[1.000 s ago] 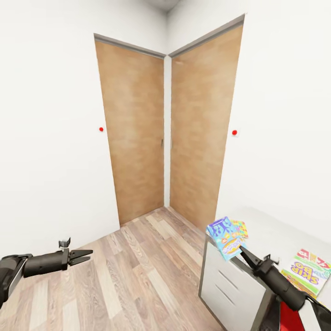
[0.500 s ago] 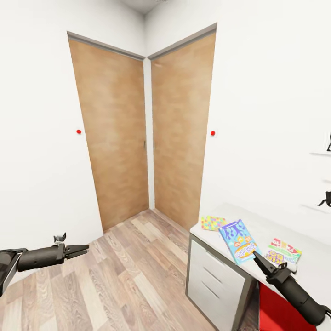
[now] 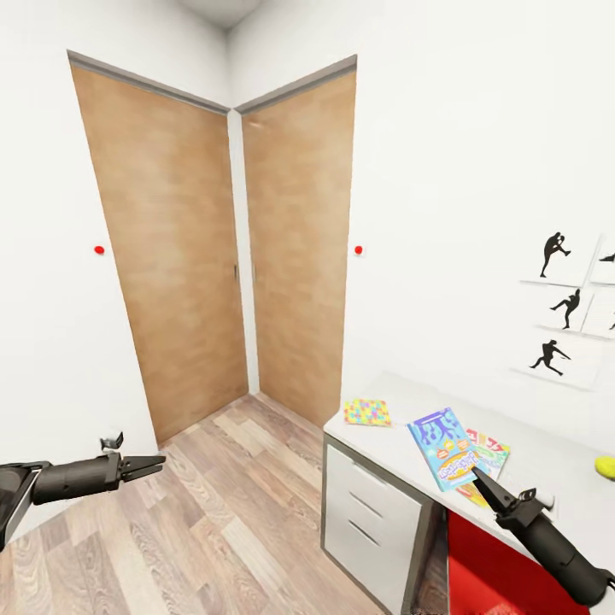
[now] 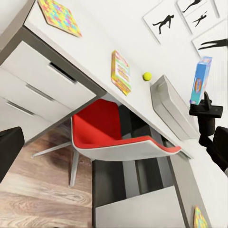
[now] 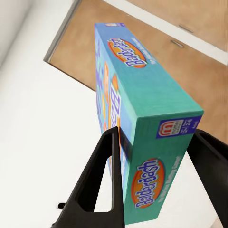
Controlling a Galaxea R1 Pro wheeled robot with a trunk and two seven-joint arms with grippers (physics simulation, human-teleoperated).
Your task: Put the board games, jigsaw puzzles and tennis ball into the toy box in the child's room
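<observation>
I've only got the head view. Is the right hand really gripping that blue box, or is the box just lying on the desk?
Observer: It is gripping it. In the right wrist view, the right hand has both fingers clamped on the blue box, which is labelled Balderdash.
Operator: Where's the toy box?
Observer: The left wrist view shows a grey toy box on the desk. It is beside the tennis ball, on the side away from the drawers.
Operator: And that red thing below the desk?
Observer: That is a red chair, with its seat tucked under the desktop.
</observation>
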